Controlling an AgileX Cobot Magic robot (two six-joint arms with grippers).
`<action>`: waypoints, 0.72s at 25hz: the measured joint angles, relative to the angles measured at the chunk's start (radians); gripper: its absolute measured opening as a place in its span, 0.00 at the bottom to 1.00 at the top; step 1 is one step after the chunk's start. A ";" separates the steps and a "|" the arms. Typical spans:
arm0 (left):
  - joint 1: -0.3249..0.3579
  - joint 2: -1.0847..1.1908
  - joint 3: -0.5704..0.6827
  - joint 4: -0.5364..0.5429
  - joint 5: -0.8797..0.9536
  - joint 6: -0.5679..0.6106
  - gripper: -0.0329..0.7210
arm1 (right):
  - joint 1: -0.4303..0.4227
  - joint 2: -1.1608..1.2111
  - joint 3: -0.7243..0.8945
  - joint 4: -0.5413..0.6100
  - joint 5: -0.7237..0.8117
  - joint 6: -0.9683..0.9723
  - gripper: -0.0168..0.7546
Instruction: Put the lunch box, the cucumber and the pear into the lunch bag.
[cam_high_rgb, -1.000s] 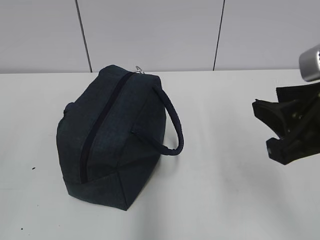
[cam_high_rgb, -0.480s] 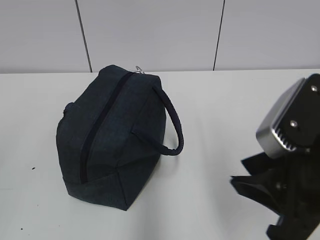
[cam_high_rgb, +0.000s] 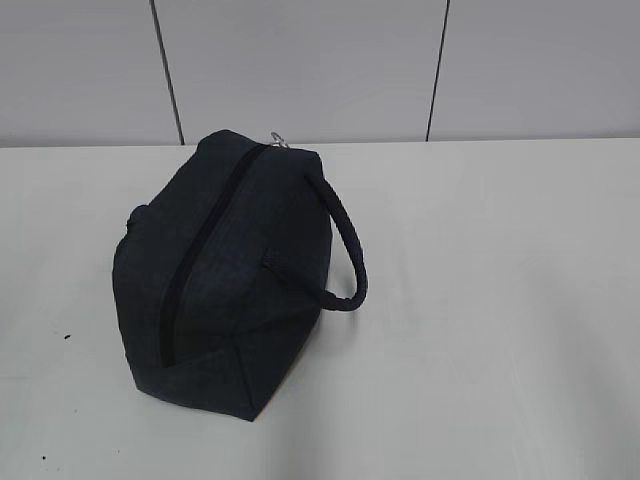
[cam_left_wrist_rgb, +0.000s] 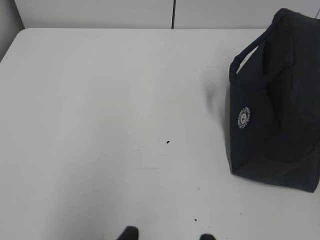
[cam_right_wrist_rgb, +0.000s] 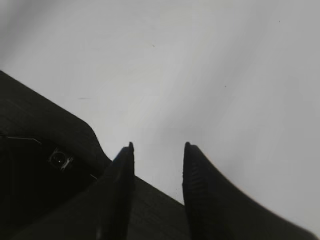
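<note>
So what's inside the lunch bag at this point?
That can't be seen. The lunch bag stands on the table with its zipper closed along the top, so the fabric hides the inside. No lunch box, cucumber or pear shows in any view.

lunch bag (cam_high_rgb: 225, 275) on table (cam_high_rgb: 480, 300), left of centre

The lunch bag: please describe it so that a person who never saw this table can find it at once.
On the white table, left of the middle in the exterior view, stands the lunch bag: dark navy fabric with a closed top zipper. A rounded loop handle sticks out on its right, and the left wrist view shows a small round white logo. It is the only object on the table.
</note>
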 joint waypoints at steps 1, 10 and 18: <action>0.000 0.000 0.000 0.000 0.000 0.000 0.36 | 0.000 -0.058 0.000 0.000 0.026 0.002 0.37; 0.000 0.000 0.000 0.000 0.000 0.000 0.36 | 0.000 -0.462 0.059 0.013 0.071 0.002 0.37; 0.000 0.000 0.000 0.000 -0.001 0.000 0.36 | 0.000 -0.494 0.086 0.013 0.016 -0.087 0.37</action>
